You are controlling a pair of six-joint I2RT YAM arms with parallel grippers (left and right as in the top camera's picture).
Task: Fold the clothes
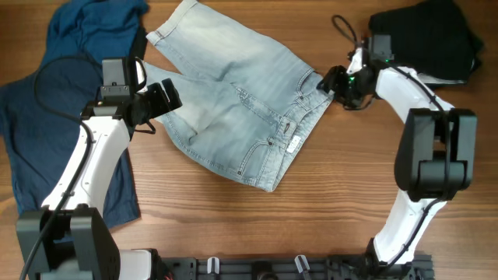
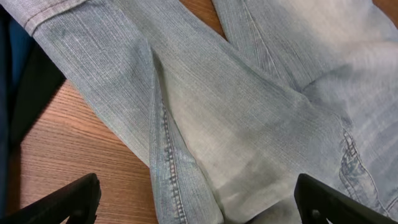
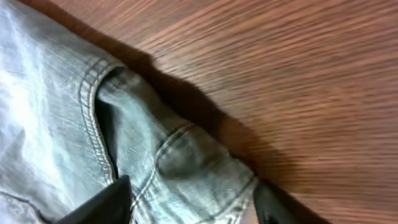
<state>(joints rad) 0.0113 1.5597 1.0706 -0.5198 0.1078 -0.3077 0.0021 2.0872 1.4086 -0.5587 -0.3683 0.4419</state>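
The pale light-blue denim shorts [image 1: 233, 101] lie spread on the wooden table, waistband toward the right. My left gripper [image 1: 167, 97] is open over the left leg, its fingers wide on either side of a stitched seam fold [image 2: 196, 199]. My right gripper [image 1: 336, 82] is closing on the waistband corner of the shorts [image 3: 189, 199], which is lifted a little and casts a shadow on the wood. The shorts fill the left wrist view [image 2: 249, 112] and the left of the right wrist view [image 3: 50, 124].
Dark blue garments [image 1: 31, 132] lie at the far left under my left arm, one bunched at the top left [image 1: 85, 31]. A black garment [image 1: 428, 35] sits at the top right behind my right arm. A black cable [image 1: 346, 31] loops beside it.
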